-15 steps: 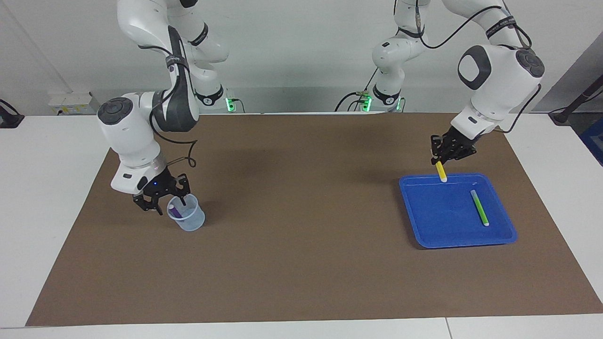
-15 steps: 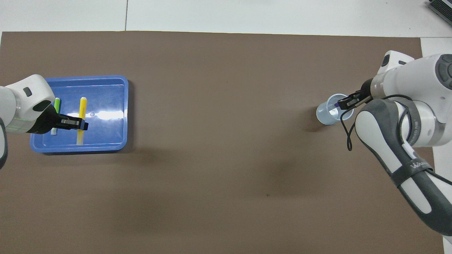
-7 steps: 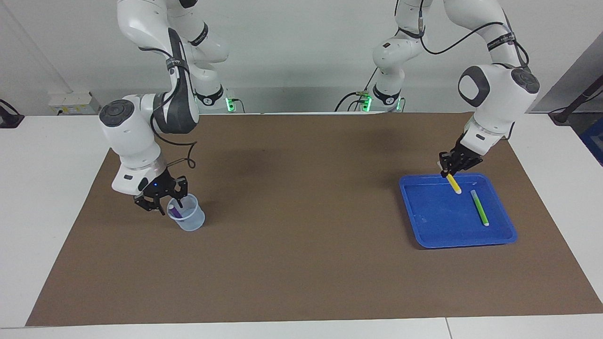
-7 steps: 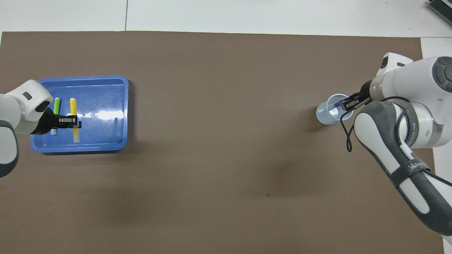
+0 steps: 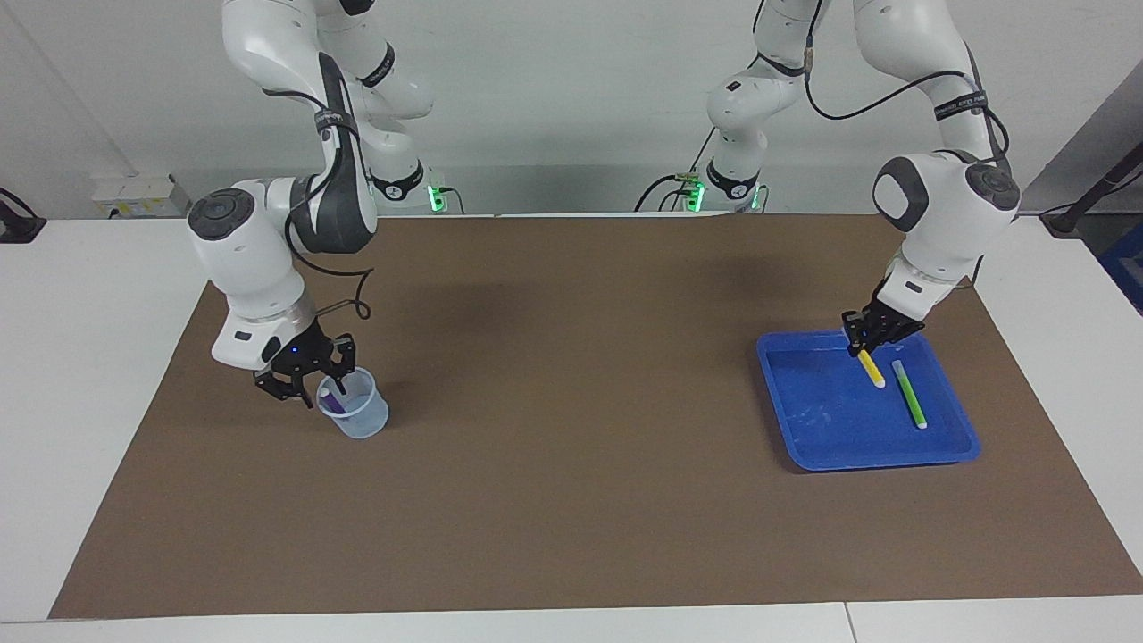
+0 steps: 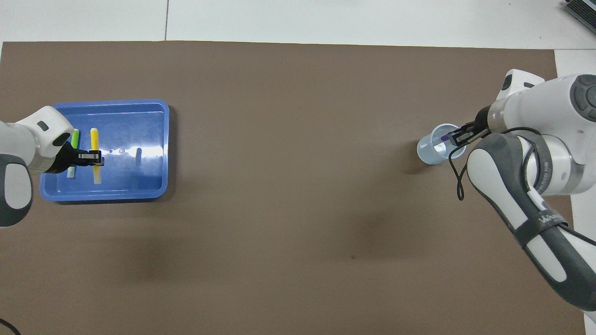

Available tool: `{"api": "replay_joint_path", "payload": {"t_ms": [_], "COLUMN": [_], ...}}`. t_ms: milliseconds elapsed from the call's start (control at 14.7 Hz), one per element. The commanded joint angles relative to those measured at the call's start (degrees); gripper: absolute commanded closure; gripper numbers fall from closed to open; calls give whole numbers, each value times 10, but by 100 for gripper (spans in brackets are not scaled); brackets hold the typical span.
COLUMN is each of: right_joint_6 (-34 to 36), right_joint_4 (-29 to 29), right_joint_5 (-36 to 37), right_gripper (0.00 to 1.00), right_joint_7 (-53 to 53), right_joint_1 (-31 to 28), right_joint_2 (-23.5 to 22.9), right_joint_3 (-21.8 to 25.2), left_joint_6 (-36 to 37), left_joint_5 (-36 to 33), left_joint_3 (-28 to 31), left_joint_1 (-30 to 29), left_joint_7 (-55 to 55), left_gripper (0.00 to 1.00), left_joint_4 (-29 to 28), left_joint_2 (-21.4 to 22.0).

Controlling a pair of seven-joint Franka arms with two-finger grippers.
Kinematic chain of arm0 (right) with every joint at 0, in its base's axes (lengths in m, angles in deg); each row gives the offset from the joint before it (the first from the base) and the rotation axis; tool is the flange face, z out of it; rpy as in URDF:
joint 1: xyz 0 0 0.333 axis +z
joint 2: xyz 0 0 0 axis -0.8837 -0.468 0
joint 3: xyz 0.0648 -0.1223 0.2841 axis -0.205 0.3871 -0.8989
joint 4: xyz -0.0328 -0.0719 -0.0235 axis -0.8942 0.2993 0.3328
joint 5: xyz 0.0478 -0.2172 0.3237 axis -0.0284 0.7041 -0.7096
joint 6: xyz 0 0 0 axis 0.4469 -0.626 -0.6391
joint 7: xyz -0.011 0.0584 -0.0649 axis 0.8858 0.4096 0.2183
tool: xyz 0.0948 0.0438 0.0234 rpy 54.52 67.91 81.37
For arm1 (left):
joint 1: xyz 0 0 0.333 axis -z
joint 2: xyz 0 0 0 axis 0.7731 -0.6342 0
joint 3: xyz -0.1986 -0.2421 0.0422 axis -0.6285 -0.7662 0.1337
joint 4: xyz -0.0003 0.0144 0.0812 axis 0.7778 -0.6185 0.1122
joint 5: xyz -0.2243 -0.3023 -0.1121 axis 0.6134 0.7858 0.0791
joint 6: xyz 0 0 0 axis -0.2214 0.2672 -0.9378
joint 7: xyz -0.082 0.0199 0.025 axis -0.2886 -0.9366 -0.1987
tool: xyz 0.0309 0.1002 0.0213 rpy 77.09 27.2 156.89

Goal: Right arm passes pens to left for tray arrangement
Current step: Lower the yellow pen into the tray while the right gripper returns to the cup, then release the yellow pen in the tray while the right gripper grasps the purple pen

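The blue tray [image 5: 817,411] [image 6: 139,179] lies at the left arm's end of the table. In it a green pen [image 5: 909,394] [image 6: 74,137] lies flat. My left gripper [image 5: 864,350] [image 6: 98,158] is low over the tray, shut on the middle of a yellow pen [image 5: 871,369] [image 6: 95,139]. That pen is held about level beside the green one, and its white tip is well above the tray floor. At the right arm's end, my right gripper [image 5: 332,386] [image 6: 448,138] reaches into a translucent cup [image 5: 359,418] [image 6: 429,152]. It is half open around the top of the purple pen [image 5: 330,400] [image 6: 445,138] standing inside.
A brown mat [image 5: 571,429] [image 6: 288,186] covers most of the white table and lies bare between the cup and the tray. The robots' bases and cables [image 5: 688,183] stand at the table's edge nearest the robots.
The left gripper came down with the yellow pen toward the tray, next to the green pen. The right gripper's fingers closed in on the purple pen in the cup.
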Motion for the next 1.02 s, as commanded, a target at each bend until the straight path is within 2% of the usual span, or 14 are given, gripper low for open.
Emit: {"api": "replay_joint_path", "payload": {"t_ms": [0,68,271,339,746,950], "right_joint_6": [4,5,6,8,11,12], "right_joint_4": [-3,-3,-2,-2,0,5], "right_joint_5": [10,10,8,8,7,1], "right_gripper": [49,49,49,51,79,95], "right_joint_7": [-6,-7,-6,-5,-4,-3], "right_joint_1": [-11,-11,-11,-11,-11,-11], "right_joint_2": [9,10,11,11,11,11], "right_joint_3": [-8,-8,-8,-8,-8,-8], "left_joint_6": [-6,-7,1,0,4,6], "left_joint_5": [-25,-25,-36,-51,-63,-91], "left_joint_3": [-4,-3,1,1,10,16], "left_joint_1": [-5,-5,-5,-5,2,-1], "left_joint_7": [12,14,20,22,53,52], "left_gripper": [100,100,100,100,100,100], "left_joint_4": [28,29,84,87,82,80], "left_joint_2": [-38,-41,-101,-108,-111,-116]}}
